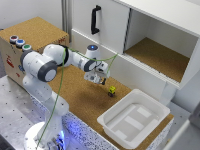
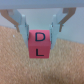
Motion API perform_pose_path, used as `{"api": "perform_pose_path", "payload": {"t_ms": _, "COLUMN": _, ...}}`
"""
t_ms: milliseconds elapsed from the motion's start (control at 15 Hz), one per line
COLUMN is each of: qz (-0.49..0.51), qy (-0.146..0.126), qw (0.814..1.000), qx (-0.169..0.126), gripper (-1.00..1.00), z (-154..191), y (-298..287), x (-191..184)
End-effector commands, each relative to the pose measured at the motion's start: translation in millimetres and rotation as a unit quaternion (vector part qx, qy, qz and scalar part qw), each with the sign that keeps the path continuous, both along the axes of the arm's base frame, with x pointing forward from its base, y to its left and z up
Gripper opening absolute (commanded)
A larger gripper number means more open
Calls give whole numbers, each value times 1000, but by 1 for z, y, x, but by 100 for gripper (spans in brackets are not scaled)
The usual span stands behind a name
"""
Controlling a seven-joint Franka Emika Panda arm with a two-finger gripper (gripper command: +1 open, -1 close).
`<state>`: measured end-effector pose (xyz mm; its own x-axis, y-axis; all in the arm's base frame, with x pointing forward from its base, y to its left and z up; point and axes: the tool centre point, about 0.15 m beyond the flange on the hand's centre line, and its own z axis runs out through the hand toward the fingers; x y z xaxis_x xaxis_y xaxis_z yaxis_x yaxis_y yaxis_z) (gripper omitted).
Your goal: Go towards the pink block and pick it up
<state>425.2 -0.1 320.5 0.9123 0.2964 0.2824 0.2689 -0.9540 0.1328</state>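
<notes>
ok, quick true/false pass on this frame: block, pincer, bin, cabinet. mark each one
1. The pink block sits between the pincer fingers in the wrist view. True.
2. The block's visible faces show the letters D and L. True.
3. The white bin holds the yellow-and-black block. False: that block stands on the cork surface, outside the bin, towards the exterior view's left of it.
4. The cabinet's open compartment is packed with objects. False: only its cork-coloured floor shows.
5. Three coloured buttons sit on top of the box at the exterior view's left. True.
</notes>
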Motion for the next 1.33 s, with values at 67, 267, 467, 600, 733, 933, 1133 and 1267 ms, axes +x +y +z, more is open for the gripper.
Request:
{"api": "perform_pose_path", "payload": {"t_ms": 67, "qz": 7, "qy": -41, "qw": 999, "qx": -28, "gripper": -100, "z": 84, "y": 27, "x": -42}}
{"api": "perform_pose_path", "payload": {"t_ms": 267, "qz": 4, "qy": -25, "qw": 1000, "qx": -18, "gripper": -100, "z": 63, "y": 29, "x": -38}}
{"api": "perform_pose_path", "payload": {"t_ms": 467, "qz": -8, "qy": 2, "qw": 1000, "qx": 6, "gripper": -100, "z": 26, "y": 26, "x": -32}}
{"api": "perform_pose_path", "payload": {"t_ms": 600, "qz": -14, "qy": 20, "qw": 1000, "qx": 18, "gripper": -100, "z": -2, "y": 22, "x": -27}}
{"api": "perform_pose_path", "payload": {"t_ms": 733, "qz": -16, "qy": 26, "qw": 999, "qx": 15, "gripper": -100, "z": -23, "y": 21, "x": -22}}
{"api": "perform_pose_path", "payload": {"t_ms": 933, "qz": -24, "qy": 40, "qw": 998, "qx": 31, "gripper": -100, "z": -54, "y": 20, "x": -12}}
{"api": "perform_pose_path", "payload": {"t_ms": 1133, "qz": -31, "qy": 57, "qw": 997, "qx": 34, "gripper": -100, "z": -82, "y": 24, "x": -3}}
{"api": "perform_pose_path", "payload": {"t_ms": 1267, "qz": -34, "qy": 68, "qw": 996, "qx": 37, "gripper": -100, "z": -96, "y": 26, "x": -2}}
